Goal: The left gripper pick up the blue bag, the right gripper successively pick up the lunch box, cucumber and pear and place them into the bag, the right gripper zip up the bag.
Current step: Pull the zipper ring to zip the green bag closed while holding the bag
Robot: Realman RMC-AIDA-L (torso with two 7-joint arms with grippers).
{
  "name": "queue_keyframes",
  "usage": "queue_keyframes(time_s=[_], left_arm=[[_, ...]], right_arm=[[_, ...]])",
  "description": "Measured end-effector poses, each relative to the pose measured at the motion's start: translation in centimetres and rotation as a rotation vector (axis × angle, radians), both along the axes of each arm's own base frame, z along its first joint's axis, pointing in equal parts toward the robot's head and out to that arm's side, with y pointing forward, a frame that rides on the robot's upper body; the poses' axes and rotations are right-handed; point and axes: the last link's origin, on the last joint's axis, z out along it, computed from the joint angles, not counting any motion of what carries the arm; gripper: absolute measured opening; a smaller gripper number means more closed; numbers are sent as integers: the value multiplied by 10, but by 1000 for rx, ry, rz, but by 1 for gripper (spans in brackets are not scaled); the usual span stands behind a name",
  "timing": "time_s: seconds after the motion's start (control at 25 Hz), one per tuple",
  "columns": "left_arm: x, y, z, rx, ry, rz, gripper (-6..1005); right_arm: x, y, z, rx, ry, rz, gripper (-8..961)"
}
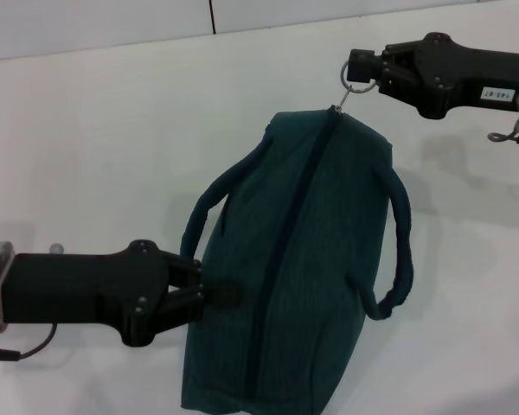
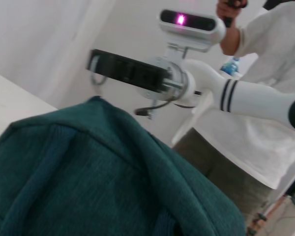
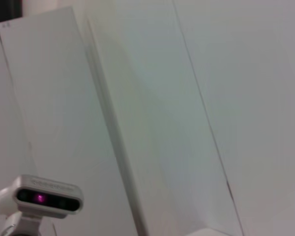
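The blue bag [image 1: 303,259] hangs lifted over the white table, its dark zipper line running closed along the top. My left gripper [image 1: 204,290] is shut on the bag's left side wall. At the bag's far end, my right gripper [image 1: 358,69] is shut on the metal ring zipper pull [image 1: 356,86]. The left wrist view shows the bag's fabric [image 2: 88,177] close up, with the right gripper [image 2: 95,64] and the ring [image 2: 96,78] beyond it. The lunch box, cucumber and pear are out of view.
Loop handles [image 1: 401,251] hang off both sides of the bag. The white table [image 1: 86,156] spreads all around. A person in a white shirt [image 2: 258,64] stands behind my right arm. The right wrist view shows wall panels [image 3: 152,98] and my left wrist camera.
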Motion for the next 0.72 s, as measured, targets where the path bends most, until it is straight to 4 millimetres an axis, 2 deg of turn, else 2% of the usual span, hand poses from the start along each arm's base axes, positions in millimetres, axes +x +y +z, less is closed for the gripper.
queue_keyframes(time_s=[0.4,0.72], left_arm=[[0,-3,3,-41,-29,-42,72],[1,-3,4,-48,-92,-57,78]], right_arm=[[7,5,-6,34,-36,-32,17],[9,7,-26,24,-100,-46,17]])
